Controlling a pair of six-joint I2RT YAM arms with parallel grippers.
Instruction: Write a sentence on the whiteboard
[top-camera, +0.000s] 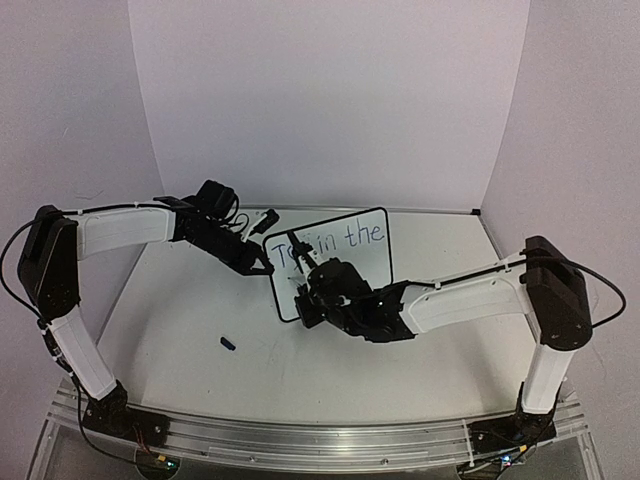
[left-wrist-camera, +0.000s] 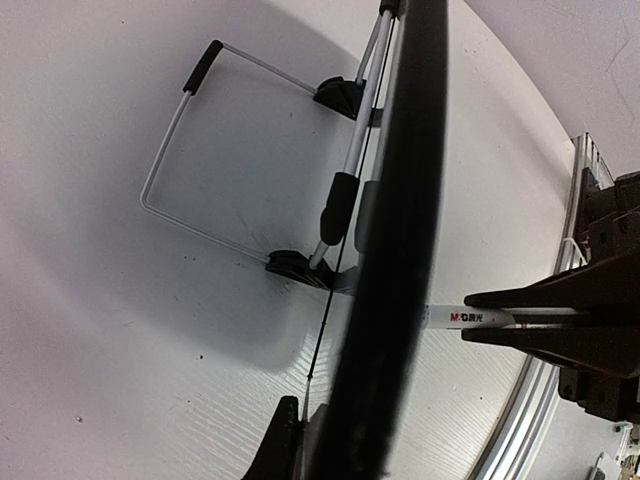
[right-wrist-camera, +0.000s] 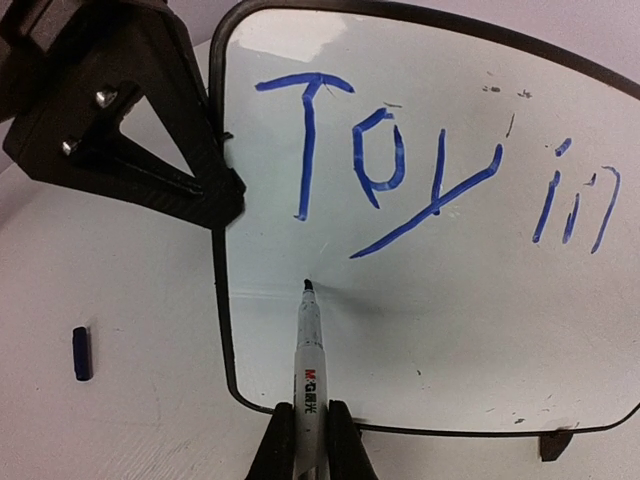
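We find the whiteboard (top-camera: 365, 270) standing upright mid-table (top-camera: 180, 310). The left gripper (top-camera: 262, 267) is clamped on its left frame edge. The right gripper (right-wrist-camera: 308, 440) is closed on a white marker (right-wrist-camera: 308, 350), tip at the board below the blue sentence (right-wrist-camera: 437, 185), "Toy in the". A blue cap (right-wrist-camera: 82, 353) lies apart on the table.

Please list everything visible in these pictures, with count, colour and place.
whiteboard: one, white, black frame, mid-table.
lettering: one line, blue, "Toy in the", on the whiteboard.
marker: one, white, tip at the whiteboard below "Toy".
cap: one, blue, on table left of the whiteboard.
wire stand: one, silver, behind the whiteboard.
table: one, white, under everything.
left end effector: one, black, shut on the whiteboard's left edge.
right end effector: one, black, shut on the marker.
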